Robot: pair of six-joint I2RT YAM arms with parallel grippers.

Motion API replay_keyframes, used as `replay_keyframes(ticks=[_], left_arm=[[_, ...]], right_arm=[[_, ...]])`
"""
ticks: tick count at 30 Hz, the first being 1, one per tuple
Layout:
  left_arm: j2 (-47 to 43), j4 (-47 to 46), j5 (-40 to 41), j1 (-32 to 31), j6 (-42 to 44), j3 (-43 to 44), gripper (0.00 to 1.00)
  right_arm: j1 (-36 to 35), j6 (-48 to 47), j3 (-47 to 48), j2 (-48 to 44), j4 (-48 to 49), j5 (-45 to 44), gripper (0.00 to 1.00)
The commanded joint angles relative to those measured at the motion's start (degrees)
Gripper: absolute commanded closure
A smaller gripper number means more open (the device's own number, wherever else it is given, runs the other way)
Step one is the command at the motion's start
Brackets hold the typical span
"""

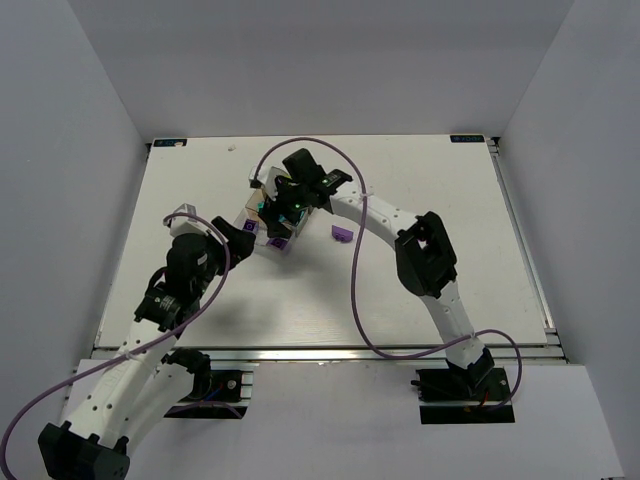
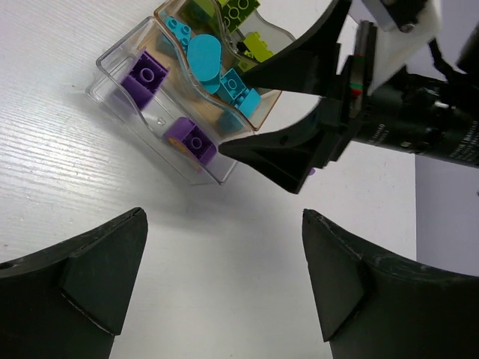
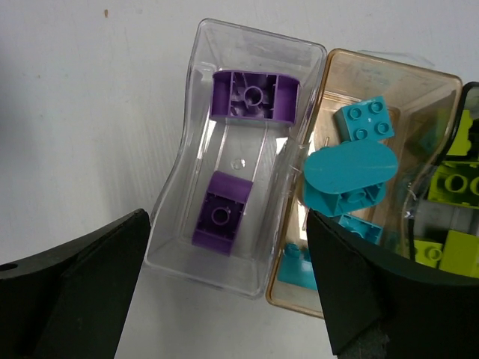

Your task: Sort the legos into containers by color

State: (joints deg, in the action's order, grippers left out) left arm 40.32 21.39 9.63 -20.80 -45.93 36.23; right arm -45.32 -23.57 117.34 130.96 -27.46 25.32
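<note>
The three containers stand side by side, walls touching, so that each colour has its own compartment. The clear thin-walled plastic tray (image 3: 176,187) holds two purple studded bricks (image 3: 251,96), both with their hollow undersides up. The orange-tinted transparent tray (image 3: 419,82) holds the cyan bricks (image 3: 367,120), among them a smooth oval-topped piece resting tilted on the others. The smoky grey tray (image 3: 462,93) holds the lime green bricks (image 3: 456,179).

The right gripper (image 3: 228,221) hangs directly over the clear tray, jaws spread and nothing between them. The left gripper (image 2: 223,224) is likewise spread and empty, well above the white matte table (image 2: 60,149) just beside the clear tray.

One loose purple brick (image 1: 343,235) lies on the table near the trays. It probably belongs in the clear tray. All bricks are hard, glossy plastic.
</note>
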Motion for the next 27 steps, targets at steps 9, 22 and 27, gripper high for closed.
replay_keyframes(ticks=[9, 22, 27], left_arm=[[1.52, -2.31, -0.4, 0.23, 0.23, -0.46, 0.02], [2.4, -3.9, -1.01, 0.23, -0.39, -1.6, 0.02], [1.7, -3.46, -0.58, 0.23, -0.65, -2.04, 0.02]], right_arm=[[7.26, -10.18, -18.88, -23.09, 4.93, 10.0, 0.17], [14.29, -4.29, -32.44, -30.67, 14.11, 3.16, 0.11], [16.05, -3.23, -31.65, -29.53, 11.82, 1.76, 0.11]])
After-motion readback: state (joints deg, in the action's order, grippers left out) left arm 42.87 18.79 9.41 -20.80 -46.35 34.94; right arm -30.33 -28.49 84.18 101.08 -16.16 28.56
